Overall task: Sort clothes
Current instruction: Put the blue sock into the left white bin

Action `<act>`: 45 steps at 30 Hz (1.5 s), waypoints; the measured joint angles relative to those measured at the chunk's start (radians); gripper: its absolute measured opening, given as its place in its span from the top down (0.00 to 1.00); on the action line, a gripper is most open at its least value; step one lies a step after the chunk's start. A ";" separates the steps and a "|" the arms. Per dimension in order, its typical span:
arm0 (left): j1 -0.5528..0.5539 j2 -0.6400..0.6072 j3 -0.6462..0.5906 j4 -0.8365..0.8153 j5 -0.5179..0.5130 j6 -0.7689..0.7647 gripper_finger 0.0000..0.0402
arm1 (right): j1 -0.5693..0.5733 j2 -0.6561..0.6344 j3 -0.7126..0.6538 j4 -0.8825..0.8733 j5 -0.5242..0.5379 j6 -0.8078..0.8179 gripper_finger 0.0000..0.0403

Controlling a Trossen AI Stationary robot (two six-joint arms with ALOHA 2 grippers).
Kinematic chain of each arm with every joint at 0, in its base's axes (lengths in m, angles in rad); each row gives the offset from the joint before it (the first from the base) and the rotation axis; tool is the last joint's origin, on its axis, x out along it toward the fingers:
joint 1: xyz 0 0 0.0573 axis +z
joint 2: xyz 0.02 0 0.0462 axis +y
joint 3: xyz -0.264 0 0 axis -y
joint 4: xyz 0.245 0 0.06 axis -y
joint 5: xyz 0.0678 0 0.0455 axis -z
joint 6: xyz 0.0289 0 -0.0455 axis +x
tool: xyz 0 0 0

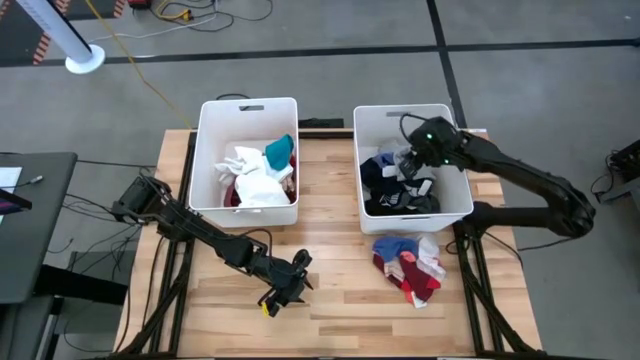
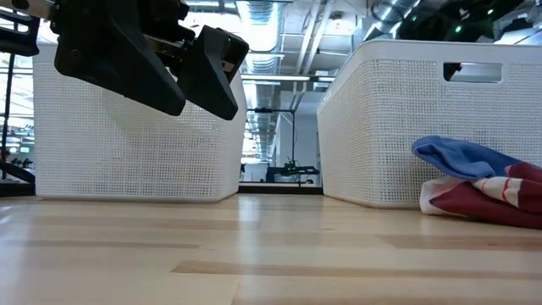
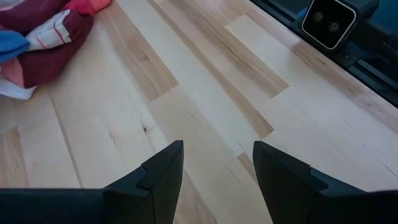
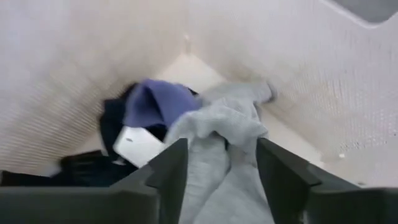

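White bins (image 1: pixel 210 150) held most clothes; my right claw (image 4: pixel 217 168), open, hung over a grey garment (image 4: pixel 217 134) in the dark-clothes bin. A small pile (image 1: pixel 408 268) remained on the desk (image 1: pixel 340 290), and my left claw (image 3: pixel 214 177) waited open.

Overhead looks down at a slant; low looks level; both share the bins (image 1: pixel 247 110).

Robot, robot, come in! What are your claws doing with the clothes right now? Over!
Right gripper open inside right white plastic bin, over a grey garment. Left gripper open, empty, above bare wooden table. Red-and-blue clothes pile waits unsorted. Nothing blocking.
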 joint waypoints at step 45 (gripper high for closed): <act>0.017 0.000 0.000 0.029 -0.001 0.002 0.53 | 0.865 -0.316 0.001 0.199 0.040 0.112 0.41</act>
